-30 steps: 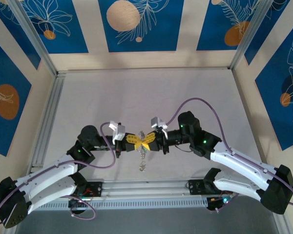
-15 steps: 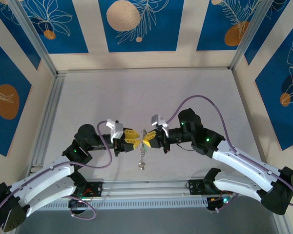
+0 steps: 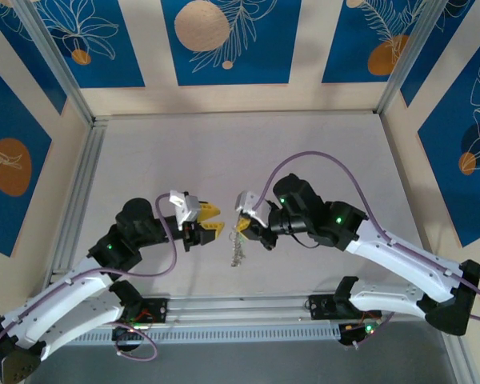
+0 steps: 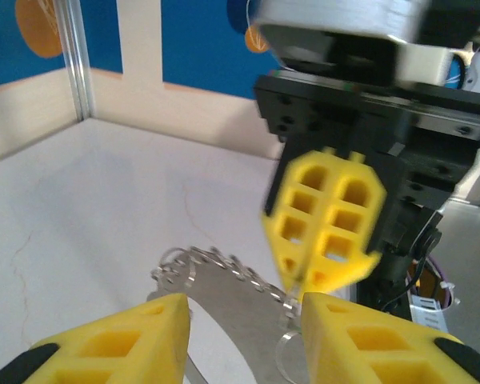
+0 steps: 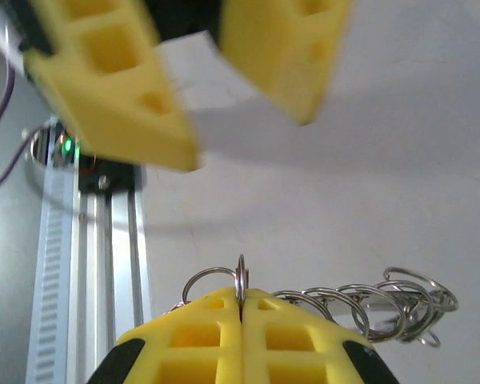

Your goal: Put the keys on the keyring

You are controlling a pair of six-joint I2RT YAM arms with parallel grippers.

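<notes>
Nearest to us, both arms are fixed to a grey rail (image 3: 248, 308) at the edge of the white table (image 3: 224, 152). A bit further in, the two arms bend toward each other, and their yellow tips face each other over the table. The right gripper (image 3: 241, 227) has its fingers pressed tight together. They pinch the thin silver keyring (image 5: 241, 276) by its rim, so the ring stands up on its edge between them. The chain (image 3: 238, 251) of little silver loops hangs down from that ring. The left gripper (image 3: 215, 219) is just beside the keyring but not touching it. Its two fingers (image 5: 104, 88) are apart, with nothing between them. Behind them the table runs back to a wall (image 3: 224, 40) with blue panels and orange circles.
</notes>
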